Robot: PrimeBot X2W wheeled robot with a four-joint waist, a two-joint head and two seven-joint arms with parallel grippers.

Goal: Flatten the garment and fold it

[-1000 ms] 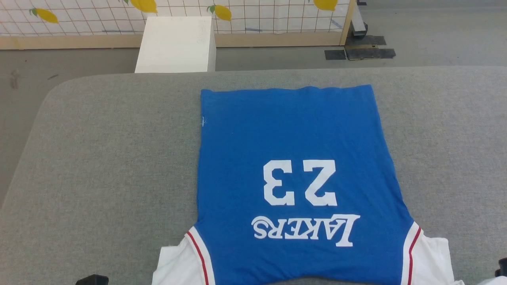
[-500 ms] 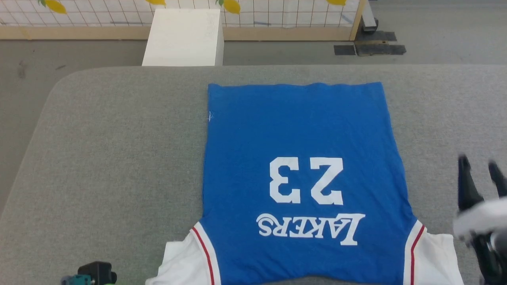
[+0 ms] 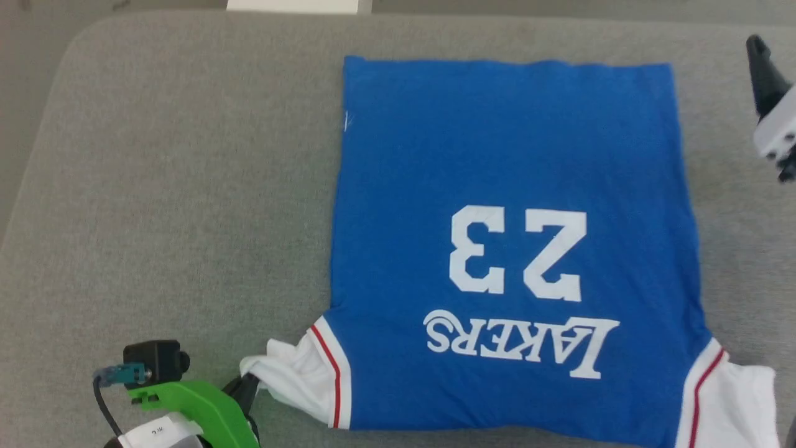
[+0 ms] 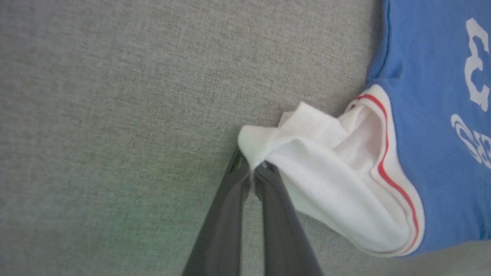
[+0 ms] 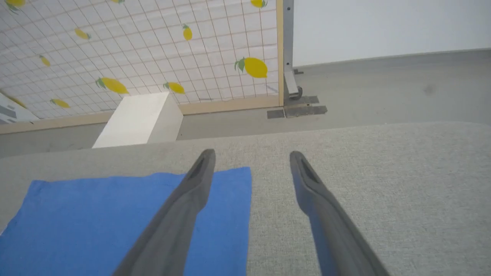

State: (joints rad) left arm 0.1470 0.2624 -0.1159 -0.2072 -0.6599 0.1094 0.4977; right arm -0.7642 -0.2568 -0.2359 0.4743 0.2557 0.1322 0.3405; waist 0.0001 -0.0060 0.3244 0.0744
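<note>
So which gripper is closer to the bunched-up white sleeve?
Left. The left gripper is shut on the sleeve, pinching its edge. The right gripper hangs open across the shirt, by its far right corner.

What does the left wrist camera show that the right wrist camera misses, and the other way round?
Left wrist view: the left hand pinched shut on the white sleeve of the garment, with its red stripe and white print. Right wrist view: the right hand open near the garment's far blue corner, a lemon-patterned screen, a white box and the floor. Shared: the blue garment and the grey padded surface.
</note>
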